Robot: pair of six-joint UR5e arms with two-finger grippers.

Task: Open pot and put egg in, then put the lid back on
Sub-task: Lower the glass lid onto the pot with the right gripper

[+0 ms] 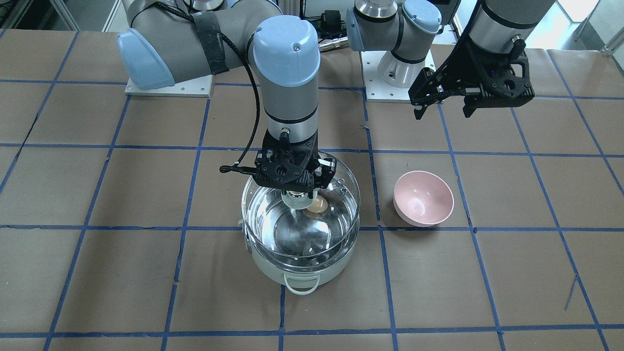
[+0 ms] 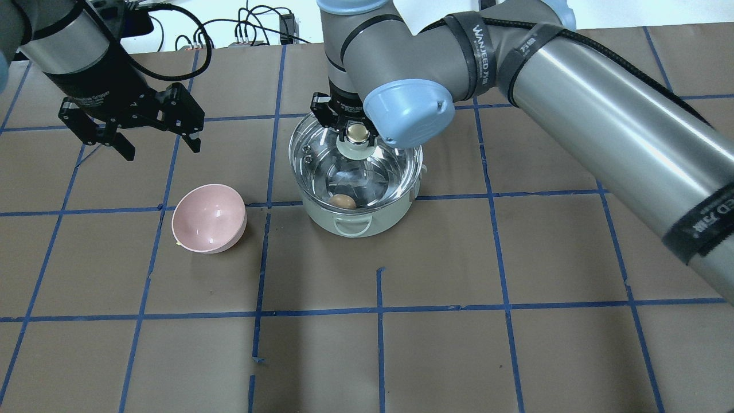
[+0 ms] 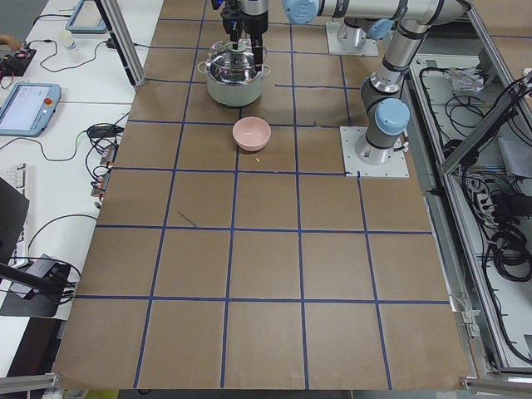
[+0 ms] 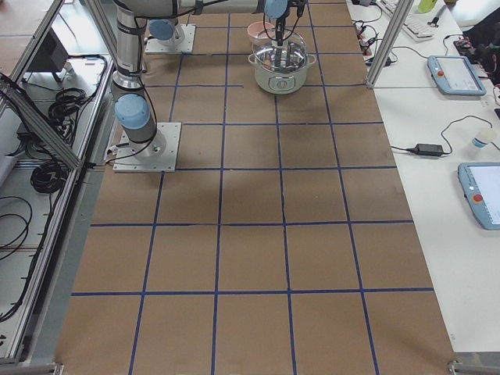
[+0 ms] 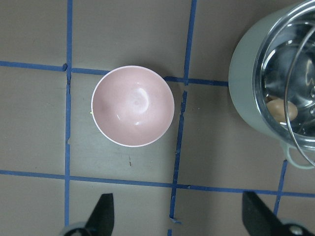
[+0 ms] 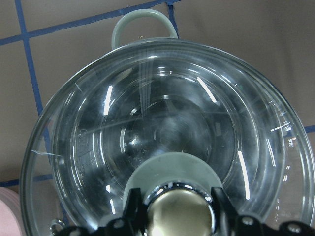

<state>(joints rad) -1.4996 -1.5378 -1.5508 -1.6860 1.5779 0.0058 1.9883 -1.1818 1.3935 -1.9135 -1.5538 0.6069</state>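
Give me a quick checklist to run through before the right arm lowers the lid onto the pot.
1. The egg is inside the pot: ok, it lies on the steel bottom.
2. The right gripper holds the knob of the lid: ok, its fingers are shut on either side of it.
3. The lid is centred over the pot's rim: cannot tell exactly; it looks roughly centred in the right wrist view.
4. The left gripper is clear of the pot: ok, it is open and off to the side, above the table near the pink bowl.
5. The lid is seated: not ok, it is held above the rim.
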